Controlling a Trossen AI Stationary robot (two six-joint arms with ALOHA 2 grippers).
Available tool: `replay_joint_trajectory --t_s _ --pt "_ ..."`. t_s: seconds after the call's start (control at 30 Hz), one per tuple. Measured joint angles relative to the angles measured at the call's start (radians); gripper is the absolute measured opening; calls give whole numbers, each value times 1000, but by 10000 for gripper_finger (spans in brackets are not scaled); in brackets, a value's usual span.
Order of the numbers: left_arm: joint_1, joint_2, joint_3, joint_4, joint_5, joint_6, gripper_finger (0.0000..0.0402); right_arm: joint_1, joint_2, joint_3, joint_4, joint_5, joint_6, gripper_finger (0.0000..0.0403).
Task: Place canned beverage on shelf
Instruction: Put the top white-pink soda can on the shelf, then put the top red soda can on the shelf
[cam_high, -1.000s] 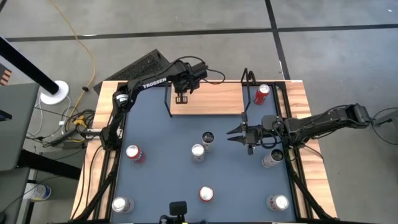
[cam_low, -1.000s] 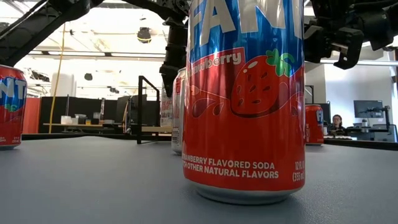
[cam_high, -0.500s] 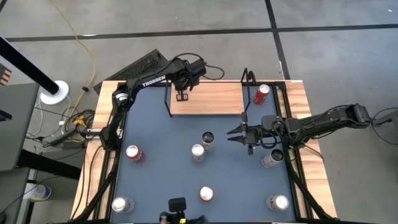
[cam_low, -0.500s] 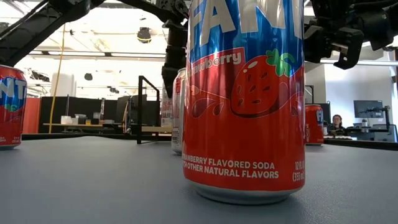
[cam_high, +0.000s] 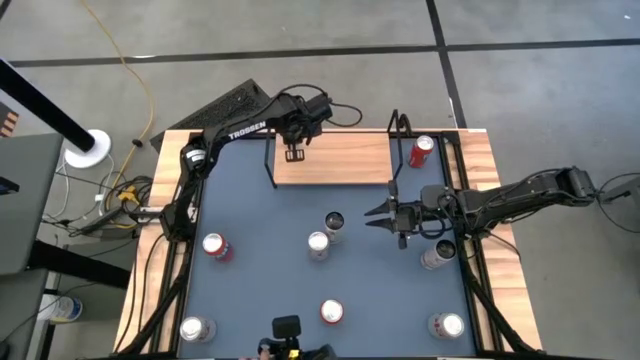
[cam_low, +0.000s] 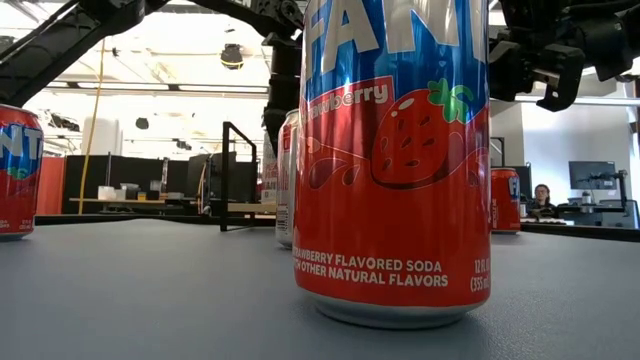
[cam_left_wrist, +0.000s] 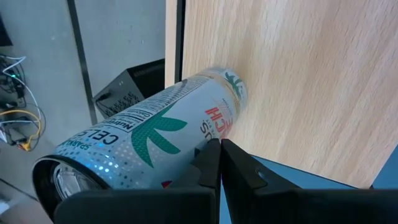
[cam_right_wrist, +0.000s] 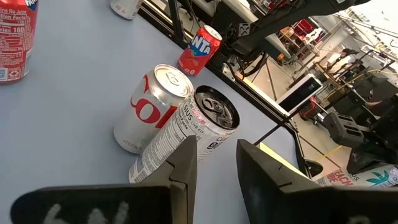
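Note:
The shelf (cam_high: 340, 165) is a light-wood board on a black wire frame at the table's far side. A silver canned beverage (cam_left_wrist: 149, 143) with green leaf print stands on the board (cam_left_wrist: 298, 81) near its far left corner; in the high view the arm hides it. My left gripper (cam_high: 293, 152) hangs over that corner, pointing steeply down, fingers shut (cam_left_wrist: 219, 158) beside the can's side. My right gripper (cam_high: 372, 213) waits open above the table's right half, level, pointing left, nothing between its fingers (cam_right_wrist: 214, 162). My left gripper's shut fingertips (cam_left_wrist: 211, 155) show in front of the silver can's side wall (cam_left_wrist: 186, 146), coming from above at a slant. I cannot tell whether they touch the can. The can stands upright with its base on the board.
Two cans (cam_high: 333, 222) (cam_high: 318, 243) stand mid-table in front of my right gripper. Others (cam_high: 437, 253) stand at the left (cam_high: 215, 245), the near edge (cam_high: 331, 312) (cam_high: 197, 328) (cam_high: 447, 325) and under my right arm. A red can (cam_high: 422, 150) sits right of the shelf.

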Motion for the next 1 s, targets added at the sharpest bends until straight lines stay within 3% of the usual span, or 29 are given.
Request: replay_joint_trajectory --t_s 0.3,0.47,0.57,1.0 --pt "-9 0 0 7 44 31 0 0 0 0 0 0 0 111" --pt "-49 -14 2 -55 -27 50 0 0 0 0 0 0 0 111" --pt "-67 -38 17 -80 -2 42 0 0 0 0 0 0 0 111" --pt "-194 -302 -24 -116 25 -120 0 0 0 0 0 0 0 111"
